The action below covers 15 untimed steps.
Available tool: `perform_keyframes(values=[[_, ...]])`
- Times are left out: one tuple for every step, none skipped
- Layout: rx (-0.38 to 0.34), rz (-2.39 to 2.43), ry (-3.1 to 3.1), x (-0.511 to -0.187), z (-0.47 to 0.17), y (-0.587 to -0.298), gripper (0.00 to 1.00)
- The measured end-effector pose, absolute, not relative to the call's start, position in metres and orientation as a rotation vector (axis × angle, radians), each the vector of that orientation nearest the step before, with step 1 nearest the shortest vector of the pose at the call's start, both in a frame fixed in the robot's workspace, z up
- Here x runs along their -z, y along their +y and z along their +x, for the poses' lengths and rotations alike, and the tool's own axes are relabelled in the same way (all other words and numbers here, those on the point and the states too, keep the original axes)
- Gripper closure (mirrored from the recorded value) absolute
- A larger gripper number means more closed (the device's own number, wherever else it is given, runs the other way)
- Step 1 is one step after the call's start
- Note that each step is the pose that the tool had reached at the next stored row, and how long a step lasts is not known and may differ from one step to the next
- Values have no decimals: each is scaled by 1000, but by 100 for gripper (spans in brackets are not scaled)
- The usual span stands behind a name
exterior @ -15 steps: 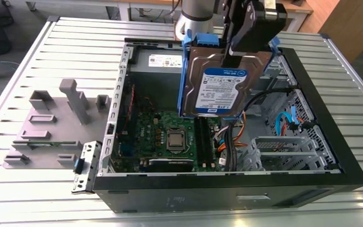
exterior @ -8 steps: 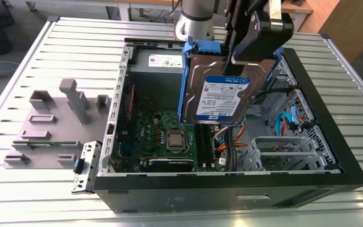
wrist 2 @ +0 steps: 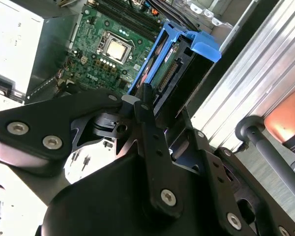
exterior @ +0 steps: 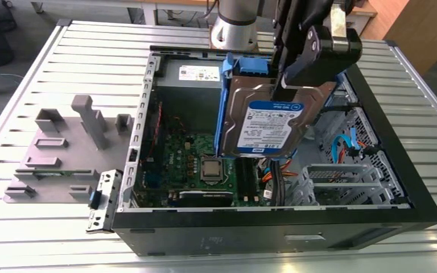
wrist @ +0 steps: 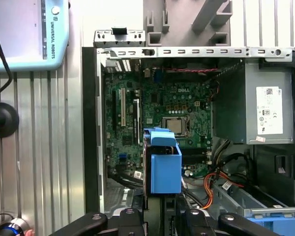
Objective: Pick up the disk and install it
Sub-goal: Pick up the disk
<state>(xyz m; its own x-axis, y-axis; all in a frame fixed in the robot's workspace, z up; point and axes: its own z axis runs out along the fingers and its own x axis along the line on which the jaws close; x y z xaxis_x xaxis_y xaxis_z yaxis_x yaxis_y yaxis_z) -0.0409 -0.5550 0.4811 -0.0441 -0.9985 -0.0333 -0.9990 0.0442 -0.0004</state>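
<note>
The disk (exterior: 263, 122), a silver drive with a blue-and-white label and blue carrier rails, hangs tilted on edge above the open computer case (exterior: 400, 187), over the motherboard's right part. My gripper (exterior: 293, 85) is shut on the disk's upper end from the exterior view's right. In the second wrist view, the black fingers (wrist 2: 143, 105) clamp the disk (wrist 2: 174, 64) by its near end. In the first wrist view, the blue carrier end (wrist: 165, 164) sticks out from the gripper (wrist: 160, 219) toward the motherboard.
Inside the case lie the green motherboard (exterior: 196, 162), a grey power-supply box (wrist: 265, 105), orange and blue cables (exterior: 343, 145) and a metal drive cage (exterior: 340, 182). A grey fixture block (exterior: 66, 148) stands on the slatted table (exterior: 29, 239) at the exterior view's left.
</note>
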Motion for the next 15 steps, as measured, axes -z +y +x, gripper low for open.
perform_keyframes(values=[[-35,-2155,2252,-481,-41,-557,65],[-35,-2155,2252,-481,-41,-558,65],[-35,-2155,2252,-481,-41,-560,65],[-35,-2155,2252,-481,-41,-562,65],[-35,-2155,2252,-481,-41,-563,65],[-35,-2155,2252,-481,-41,-565,65],[-35,-2155,2252,-481,-41,-566,65],[-35,-2155,2252,-480,-41,-567,65],[-35,-2155,2252,-480,-41,-568,65],[-35,-2155,2252,-480,-41,-569,65],[-35,-2155,2252,-480,-41,-569,65],[-35,-2155,2252,-480,-41,-569,65],[-35,-2155,2252,-480,-41,-569,65],[-35,-2155,2252,-480,-41,-569,65],[-35,-2155,2252,-480,-41,-569,65]])
